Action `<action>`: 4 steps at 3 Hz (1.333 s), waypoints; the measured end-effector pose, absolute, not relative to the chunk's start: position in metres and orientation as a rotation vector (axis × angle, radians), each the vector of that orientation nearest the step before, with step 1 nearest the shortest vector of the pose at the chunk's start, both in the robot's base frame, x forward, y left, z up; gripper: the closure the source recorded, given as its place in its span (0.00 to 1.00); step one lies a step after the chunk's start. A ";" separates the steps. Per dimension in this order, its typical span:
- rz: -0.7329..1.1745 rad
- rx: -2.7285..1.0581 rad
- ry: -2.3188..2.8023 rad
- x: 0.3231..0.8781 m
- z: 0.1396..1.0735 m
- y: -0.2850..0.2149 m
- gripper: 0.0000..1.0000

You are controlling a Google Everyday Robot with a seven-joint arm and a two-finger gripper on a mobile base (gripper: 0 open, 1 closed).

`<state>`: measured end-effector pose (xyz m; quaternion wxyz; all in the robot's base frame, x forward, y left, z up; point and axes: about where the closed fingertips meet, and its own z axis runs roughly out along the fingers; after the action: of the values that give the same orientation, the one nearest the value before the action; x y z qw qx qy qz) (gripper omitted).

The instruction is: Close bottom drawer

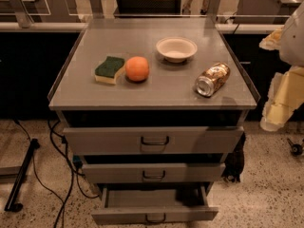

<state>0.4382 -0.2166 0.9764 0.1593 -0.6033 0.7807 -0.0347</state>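
Hanging at the 3 o'clock edge of the view, the gripper (279, 103) is a pale yellow and white shape just off the right side of the cabinet, higher than the top drawer and clear of everything. It is spread wide open.

From the gripper, the bottom drawer (154, 208) lies toward 8 o'clock, well apart and much lower. In the view it sits at 6 o'clock, the lowest of three grey metal fronts. It is pulled well out, so its shallow grey inside shows behind the front panel. Its small dark loop handle (156, 218) is in the middle of the panel, close to the lower edge of the view.

Straight above at 12 o'clock is the middle drawer (153, 172), out a little. Above that is the top drawer (153, 140), also out a little, with a bigger handle.

On the grey cabinet top (152, 91) a green and yellow sponge (109, 69) lies at 9 o'clock of an orange (137, 69), just beside it. A white bowl (176, 49) stands toward 1 o'clock of the orange. A crushed drink can (212, 79) lies on its side near the right rim, its open end facing the camera. Its brown and white print is too blurred to read.

Black cables (61, 175) trail over the speckled floor (266, 194) at 8 o'clock.
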 end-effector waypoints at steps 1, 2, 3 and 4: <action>-0.099 -1.724 2.231 0.438 0.976 -0.217 0.00; -0.099 -1.711 2.237 0.436 0.973 -0.217 0.18; -0.061 -1.677 2.250 0.428 0.952 -0.214 0.42; 0.025 -1.643 2.272 0.415 0.908 -0.211 0.65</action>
<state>0.4152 -0.2109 0.9083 0.1679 -0.5777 0.7988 0.0086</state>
